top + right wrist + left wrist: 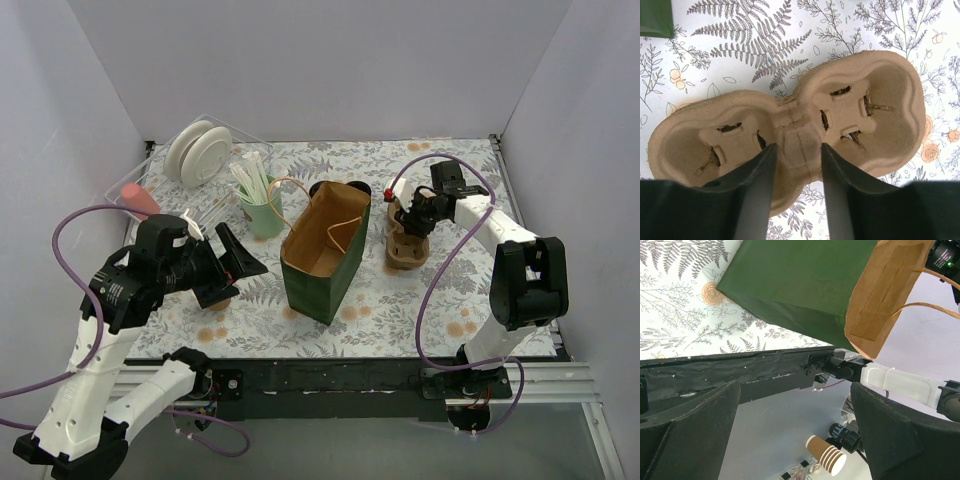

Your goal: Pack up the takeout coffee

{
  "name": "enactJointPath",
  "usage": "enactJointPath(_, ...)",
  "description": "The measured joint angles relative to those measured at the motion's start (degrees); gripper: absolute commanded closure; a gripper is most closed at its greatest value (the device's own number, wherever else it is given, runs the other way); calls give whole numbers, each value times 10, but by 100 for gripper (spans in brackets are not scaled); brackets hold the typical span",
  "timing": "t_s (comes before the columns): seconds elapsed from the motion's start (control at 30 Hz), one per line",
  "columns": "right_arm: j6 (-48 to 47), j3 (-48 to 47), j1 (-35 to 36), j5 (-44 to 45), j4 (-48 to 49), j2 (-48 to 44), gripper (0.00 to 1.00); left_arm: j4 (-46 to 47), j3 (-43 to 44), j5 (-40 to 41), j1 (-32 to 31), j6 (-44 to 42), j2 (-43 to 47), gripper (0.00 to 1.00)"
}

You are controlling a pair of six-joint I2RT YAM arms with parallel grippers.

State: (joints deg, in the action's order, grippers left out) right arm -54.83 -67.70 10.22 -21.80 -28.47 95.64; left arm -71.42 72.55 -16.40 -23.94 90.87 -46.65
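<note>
Left claw (795, 390) wide open, empty; right claw (797, 147) parted astride cup carrier (880, 90) centre

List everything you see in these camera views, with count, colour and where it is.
Paper bag: one, green outside, kraft inside, centre, open.
Takeout coffee: black lids just behind the bag, count unclear.
Cup carrier: one, brown pulp, right of the bag, both wells empty.
Cup of straws: one, mint green, left of the bag.
White discs: stack, in a clear tray, far left.
Pink object: one, left edge.
Left arm: jaws open, empty, left of the bag.
Right arm: jaws open, straddling the carrier's middle.
</note>
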Motion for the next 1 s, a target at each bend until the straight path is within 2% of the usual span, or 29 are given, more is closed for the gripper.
enactJointPath(0.07,-2,0,0,0,1,0,57,-1,0,1,0,0,0,8)
enactJointPath(0.2,-3,0,0,-2,1,0,50,-2,0,4,0,0,0,8)
enactJointPath(0.67,-9,0,0,-17,2,9,41,-10,-10,9,0,1,14,7)
enactJointPath(0.87,-9,0,0,-15,9,16,53,-9,-12,9,0,2,16,8)
enactJointPath(1.0,-8,0,0,-15,11,16,66,-10,-18,10,0,3,17,7)
